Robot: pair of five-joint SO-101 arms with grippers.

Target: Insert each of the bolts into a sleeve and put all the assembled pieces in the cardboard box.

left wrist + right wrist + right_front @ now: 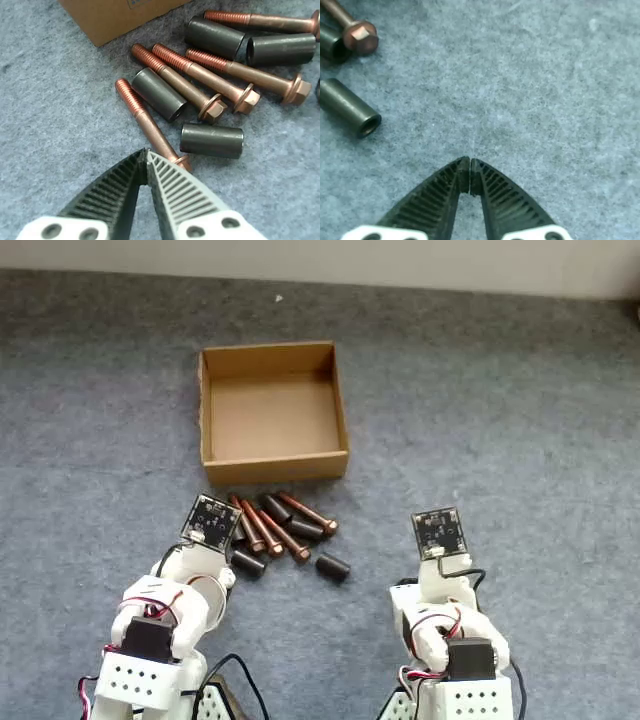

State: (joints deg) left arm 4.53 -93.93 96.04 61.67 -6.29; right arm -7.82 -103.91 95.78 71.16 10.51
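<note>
1. The cardboard box (275,468) is brown, square and open on top, with low walls. It stands on the grey carpet (520,390), and inside it only its own bare floor is seen.
2. The left gripper (146,167) has its fingers pressed together with nothing between them. The tips are just beside the head of one bolt (145,120).
3. The right gripper (470,175) is also closed tight and holds nothing. It is above the carpet, near one sleeve (347,107).
4. The bolts (283,533) are copper-coloured, with threaded shafts and hexagon heads. They lie in a loose group just in front of the box.
5. The sleeves (332,566) are short dark tubes, lying loose among and beside the bolts.
</note>
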